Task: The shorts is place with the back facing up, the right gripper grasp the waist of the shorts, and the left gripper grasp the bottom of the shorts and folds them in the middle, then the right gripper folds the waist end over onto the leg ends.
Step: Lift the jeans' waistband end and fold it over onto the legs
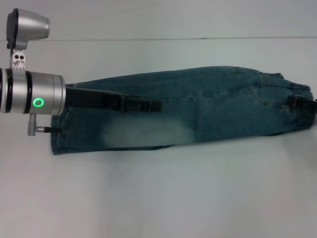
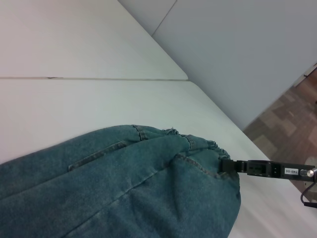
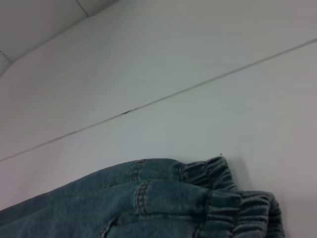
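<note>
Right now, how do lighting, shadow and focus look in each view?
Head view: even light, a soft shadow below the shorts, the left gripper sharp. Left wrist view: table washed pale, the right gripper crisp at the waist end. Right wrist view: flat light, near denim slightly soft.

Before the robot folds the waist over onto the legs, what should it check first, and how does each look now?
1. Shorts already folded lengthwise into one narrow strip: ok.
2. Right gripper at the waist end: ok, its tip meets the elastic edge.
3. Right jaws really clamped on the fabric: cannot tell.
4. Left gripper out of the fold's path: not ok, it lies over the denim.
5. Leg ends flat and lined up: cannot tell, the left arm covers part.
6. Table has free space around the shorts: ok.
</note>
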{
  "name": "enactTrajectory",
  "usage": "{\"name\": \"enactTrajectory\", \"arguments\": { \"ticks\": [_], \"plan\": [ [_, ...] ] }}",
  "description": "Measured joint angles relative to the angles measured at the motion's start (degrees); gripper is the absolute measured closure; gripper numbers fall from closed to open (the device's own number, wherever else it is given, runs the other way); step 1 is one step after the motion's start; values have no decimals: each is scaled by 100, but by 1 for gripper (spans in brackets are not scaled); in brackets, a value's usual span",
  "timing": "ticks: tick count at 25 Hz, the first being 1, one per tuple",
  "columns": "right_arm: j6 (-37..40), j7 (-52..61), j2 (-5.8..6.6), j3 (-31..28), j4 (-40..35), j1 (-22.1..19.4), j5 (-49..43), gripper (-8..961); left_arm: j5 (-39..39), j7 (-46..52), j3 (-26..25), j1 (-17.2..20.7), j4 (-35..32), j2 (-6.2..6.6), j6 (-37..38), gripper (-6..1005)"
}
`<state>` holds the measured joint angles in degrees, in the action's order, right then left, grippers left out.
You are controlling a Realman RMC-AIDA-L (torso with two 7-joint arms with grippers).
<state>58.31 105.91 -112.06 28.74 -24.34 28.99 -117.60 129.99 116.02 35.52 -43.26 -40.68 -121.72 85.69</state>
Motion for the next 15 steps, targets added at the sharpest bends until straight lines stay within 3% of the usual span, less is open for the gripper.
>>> {"name": "enactTrajectory", "arguments": {
  "ticks": [15],
  "plan": [
    [377,-69,0,-43,-45,2,52,56,0,17,17,11,-1,0,0,64]
  ]
}}
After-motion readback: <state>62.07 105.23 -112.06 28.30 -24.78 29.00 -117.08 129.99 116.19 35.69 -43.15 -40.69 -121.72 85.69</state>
